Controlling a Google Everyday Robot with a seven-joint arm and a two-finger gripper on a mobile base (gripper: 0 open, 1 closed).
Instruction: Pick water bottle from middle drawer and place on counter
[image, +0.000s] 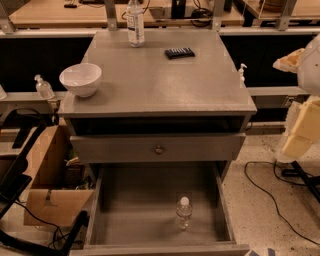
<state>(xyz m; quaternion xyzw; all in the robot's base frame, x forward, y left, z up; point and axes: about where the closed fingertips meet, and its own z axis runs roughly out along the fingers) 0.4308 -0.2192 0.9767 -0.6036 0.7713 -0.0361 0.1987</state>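
The gripper is in view at the right edge, and it is open. The arm's (301, 131) white and cream parts show, right of the counter (160, 87) and apart from it. Below the counter's front edge, the middle drawer (125, 210) stands pulled out. The water bottle (183, 213) stands upright on the drawer floor, toward the front right, clear of the walls. On the counter's left side sits a white bowl (80, 79). At the counter's back edge are a tall labelled bottle (135, 22) and a dark flat device (179, 52).
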